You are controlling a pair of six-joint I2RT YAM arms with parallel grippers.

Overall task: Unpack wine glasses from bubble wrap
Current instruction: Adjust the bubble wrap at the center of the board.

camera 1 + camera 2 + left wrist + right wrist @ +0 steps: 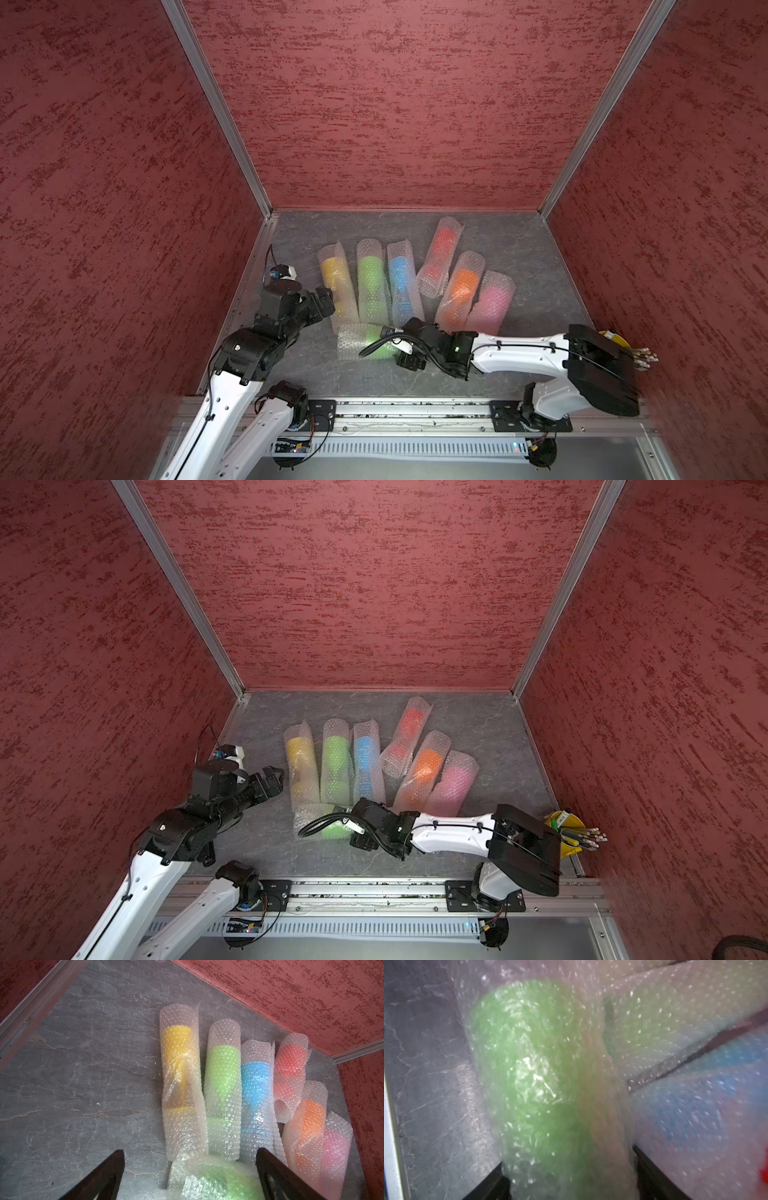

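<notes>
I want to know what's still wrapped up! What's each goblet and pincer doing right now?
Left pincer: open, empty.
Right pincer: straddles near green goblet, grip unclear.
Near green goblet: wrapped, lying crosswise.
Yellow goblet: wrapped, lying.
Far green goblet: wrapped, lying.
Blue goblet: wrapped, lying.
Red goblet: wrapped, lying.
Orange goblet: wrapped, lying.
Pink goblet: wrapped, lying.
Pencil bucket: holding pencils.

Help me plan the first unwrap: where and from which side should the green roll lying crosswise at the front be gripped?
Likely best: grip the front green roll across its green-filled part, where the glass inside backs the soft wrap, coming from the right arm's side, end-on. It lies flat and crosswise with that end toward the right gripper, whose fingers straddle it.
</notes>
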